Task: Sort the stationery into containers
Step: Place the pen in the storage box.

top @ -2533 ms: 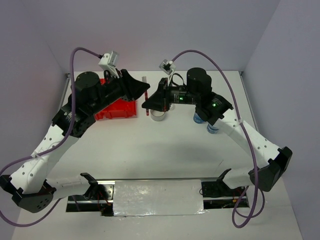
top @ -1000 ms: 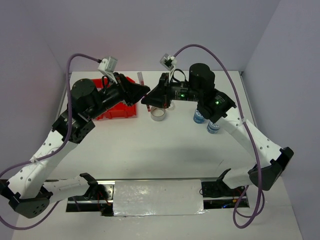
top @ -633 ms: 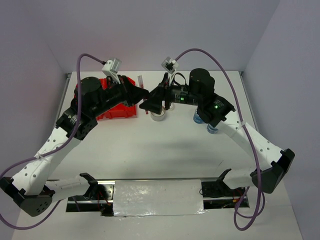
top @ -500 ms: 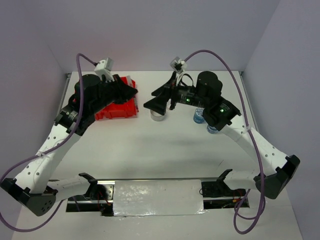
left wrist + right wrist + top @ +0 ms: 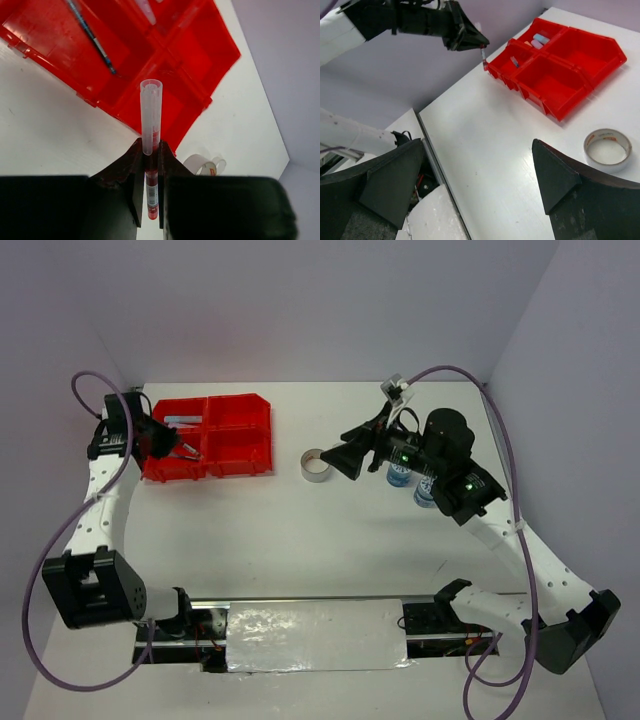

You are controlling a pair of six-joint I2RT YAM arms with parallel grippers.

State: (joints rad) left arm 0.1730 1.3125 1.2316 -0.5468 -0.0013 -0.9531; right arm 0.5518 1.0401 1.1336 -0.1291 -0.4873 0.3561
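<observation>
Left jaws clamp a red pen over the red bin's edge, upper left overhead. Right jaws gape empty near the tape ring. Next, probably: lower it beside the blue pen and release.

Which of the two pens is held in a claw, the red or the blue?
The red pen, clamped in the left claw; the blue pen lies inside the red bin.

red pen now in left gripper at red bin; right gripper wide
</observation>
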